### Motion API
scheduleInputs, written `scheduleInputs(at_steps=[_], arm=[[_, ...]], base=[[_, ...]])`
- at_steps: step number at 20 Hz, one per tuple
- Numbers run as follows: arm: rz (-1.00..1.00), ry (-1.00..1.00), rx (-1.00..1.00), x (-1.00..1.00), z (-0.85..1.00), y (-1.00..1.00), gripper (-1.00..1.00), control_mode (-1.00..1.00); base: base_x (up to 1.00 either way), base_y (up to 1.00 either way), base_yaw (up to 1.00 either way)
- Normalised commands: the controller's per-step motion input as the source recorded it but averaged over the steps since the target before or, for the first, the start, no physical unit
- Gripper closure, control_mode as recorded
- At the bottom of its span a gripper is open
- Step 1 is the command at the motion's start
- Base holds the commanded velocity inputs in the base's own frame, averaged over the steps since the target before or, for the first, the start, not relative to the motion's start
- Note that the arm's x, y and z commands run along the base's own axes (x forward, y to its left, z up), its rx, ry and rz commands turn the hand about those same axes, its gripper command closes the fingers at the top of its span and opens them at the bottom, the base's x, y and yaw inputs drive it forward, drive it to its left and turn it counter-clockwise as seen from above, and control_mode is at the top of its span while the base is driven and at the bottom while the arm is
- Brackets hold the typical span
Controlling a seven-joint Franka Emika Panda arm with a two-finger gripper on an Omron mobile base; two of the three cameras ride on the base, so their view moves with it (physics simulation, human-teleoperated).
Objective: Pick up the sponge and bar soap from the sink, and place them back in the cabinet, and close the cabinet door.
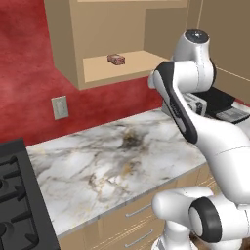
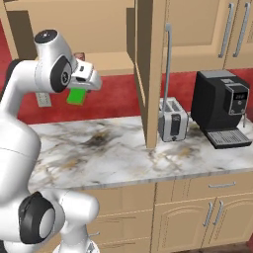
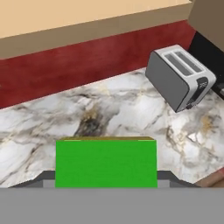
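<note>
1. Red wall (image 1: 24, 73) and a marbled grey-white countertop (image 1: 112, 171) form the background; a black stove (image 1: 17, 195) sits at the counter's left end.
2. On the flat shelf of the open tan cabinet (image 1: 63, 44), the bar soap (image 1: 116, 59) lies near the middle of the shelf, a small reddish-brown block. It looks already put back.
3. Just below the front edge of this shelf, the gripper (image 2: 79, 91) hangs above the counter and clamps the sponge (image 2: 76, 96), a bright green block with flat faces. In the hand view the sponge (image 3: 106, 162) sits between the finger tips, so I judge it is carried up toward the shelf.
4. To the right, the cabinet door (image 2: 148, 74) stands open, edge toward us, with its long silver handle (image 2: 168, 64). It must stay open until the sponge is inside.
5. Near the counter's back edge stand a boxy steel toaster (image 2: 173, 119) and a black coffee machine (image 2: 222, 106).
</note>
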Motion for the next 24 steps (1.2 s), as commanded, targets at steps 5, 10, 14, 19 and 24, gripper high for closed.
scheduleInputs(at_steps=[5,10,14,19,24], arm=[[0.0,-0.1,0.0,0.29,0.19,0.0,1.0,-1.0],[0.0,-0.1,0.0,0.32,0.15,0.0,1.0,-1.0],[0.0,-0.08,0.0,0.41,0.04,0.0,1.0,-1.0],[0.0,-0.11,0.0,0.43,0.02,0.0,1.0,-1.0],[0.0,-0.06,0.0,0.42,0.03,0.0,1.0,-1.0]], base=[[0.0,0.0,0.0],[0.0,0.0,0.0],[0.0,0.0,0.0],[0.0,0.0,0.0],[0.0,0.0,0.0]])
